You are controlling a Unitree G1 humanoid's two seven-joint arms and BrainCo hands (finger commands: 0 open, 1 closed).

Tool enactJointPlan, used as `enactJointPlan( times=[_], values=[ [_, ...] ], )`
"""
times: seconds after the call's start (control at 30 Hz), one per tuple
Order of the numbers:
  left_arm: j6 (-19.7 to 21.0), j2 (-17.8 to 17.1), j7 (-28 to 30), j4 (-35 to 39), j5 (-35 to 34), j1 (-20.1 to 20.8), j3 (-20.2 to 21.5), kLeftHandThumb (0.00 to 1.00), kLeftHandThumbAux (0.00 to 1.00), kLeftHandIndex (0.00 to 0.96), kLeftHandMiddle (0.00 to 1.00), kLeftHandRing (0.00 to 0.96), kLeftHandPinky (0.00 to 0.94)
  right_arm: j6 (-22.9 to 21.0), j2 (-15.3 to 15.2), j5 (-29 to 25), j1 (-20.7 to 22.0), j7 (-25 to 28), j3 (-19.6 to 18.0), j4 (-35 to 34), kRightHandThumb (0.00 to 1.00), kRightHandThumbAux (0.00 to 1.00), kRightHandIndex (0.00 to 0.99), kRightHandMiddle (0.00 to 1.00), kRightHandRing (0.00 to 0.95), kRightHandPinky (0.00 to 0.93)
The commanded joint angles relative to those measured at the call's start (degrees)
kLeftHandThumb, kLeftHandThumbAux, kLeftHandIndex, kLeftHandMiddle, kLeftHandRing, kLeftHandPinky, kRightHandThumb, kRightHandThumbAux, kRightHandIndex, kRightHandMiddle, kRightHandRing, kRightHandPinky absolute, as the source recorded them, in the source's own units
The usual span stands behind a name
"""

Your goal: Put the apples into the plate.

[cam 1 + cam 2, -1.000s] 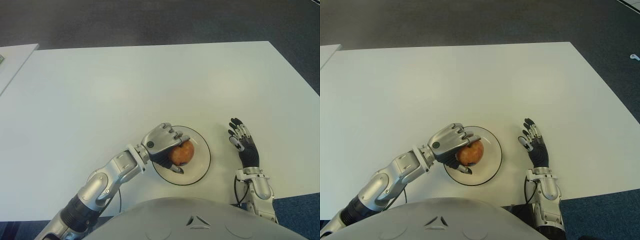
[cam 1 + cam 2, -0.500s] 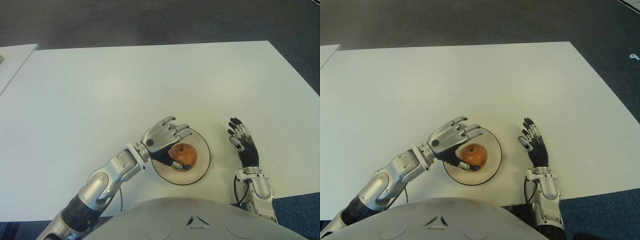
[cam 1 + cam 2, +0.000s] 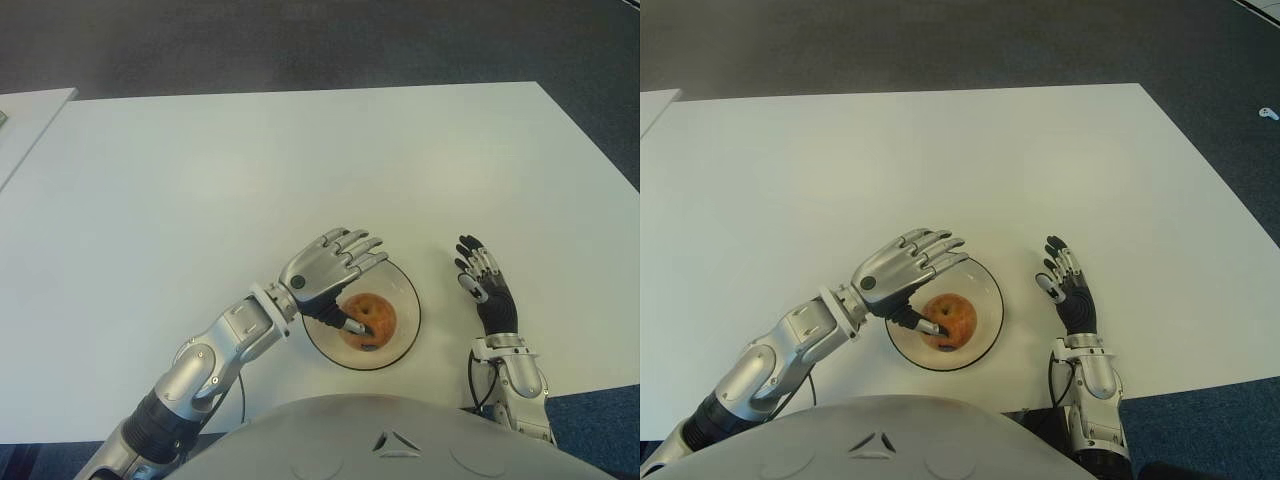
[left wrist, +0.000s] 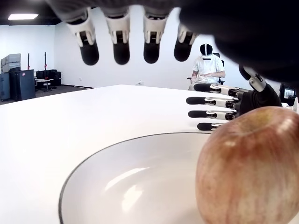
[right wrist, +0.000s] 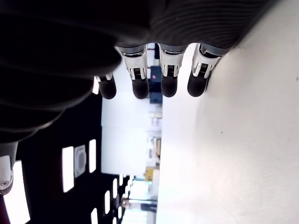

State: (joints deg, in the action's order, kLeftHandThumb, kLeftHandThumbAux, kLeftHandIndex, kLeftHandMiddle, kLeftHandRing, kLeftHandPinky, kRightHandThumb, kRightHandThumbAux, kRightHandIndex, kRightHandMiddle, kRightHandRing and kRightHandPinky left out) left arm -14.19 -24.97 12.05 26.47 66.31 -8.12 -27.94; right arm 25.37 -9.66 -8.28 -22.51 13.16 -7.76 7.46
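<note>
The red-yellow round apple [image 3: 370, 318] sits in the black-rimmed white plate [image 3: 404, 300]. The left hand [image 3: 325, 270] hovers above, fingers spread, holding nothing. Only the left wrist view shows a seated person [image 4: 209, 69] far behind. The right hand [image 3: 485, 285], fingers straight, shows right of the plate.

A broad white rectangular table [image 3: 250, 180] is sitting on dark grey carpet [image 3: 300, 45]; beyond the table, white walls [image 4: 140, 74] are standing.

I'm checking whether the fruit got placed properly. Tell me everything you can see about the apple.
The apple is round, mottled red and yellow, with smooth skin. It sits in the white plate, toward its near side. The left robot hand hovers over it, fingers spread; only the thumb looks to touch it.
</note>
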Motion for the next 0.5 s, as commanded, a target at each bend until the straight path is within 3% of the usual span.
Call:
enactJointPlan(
  times=[0.03,0.4,0.5],
  values=[
    [0.36,0.05,-0.35,-0.15,0.38,-0.57,0.24,0.132,0.263,0.0,0.0,0.0,0.0,-2.6,0.37,0.18,-1.48,0.63,0.69,1.91,0.096,0.456,0.0,0.0,0.0,0.0],
    [1.45,1.0,-1.1,-0.16,-1.0,-1.58,1.16,0.119,0.264,0.0,0.0,0.0,0.0,-2.46,0.67,0.13,-2.04,0.72,0.88,1.54,0.103,0.455,0.0,0.0,0.0,0.0],
    [7.58,6.48,0.2,0.35,-5.08,-4.82,2.33,0.125,0.276,0.0,0.0,0.0,0.0,-1.08,0.69,-0.25,-1.93,1.37,0.9,2.06,0.093,0.459,0.0,0.0,0.0,0.0]
  ],
)
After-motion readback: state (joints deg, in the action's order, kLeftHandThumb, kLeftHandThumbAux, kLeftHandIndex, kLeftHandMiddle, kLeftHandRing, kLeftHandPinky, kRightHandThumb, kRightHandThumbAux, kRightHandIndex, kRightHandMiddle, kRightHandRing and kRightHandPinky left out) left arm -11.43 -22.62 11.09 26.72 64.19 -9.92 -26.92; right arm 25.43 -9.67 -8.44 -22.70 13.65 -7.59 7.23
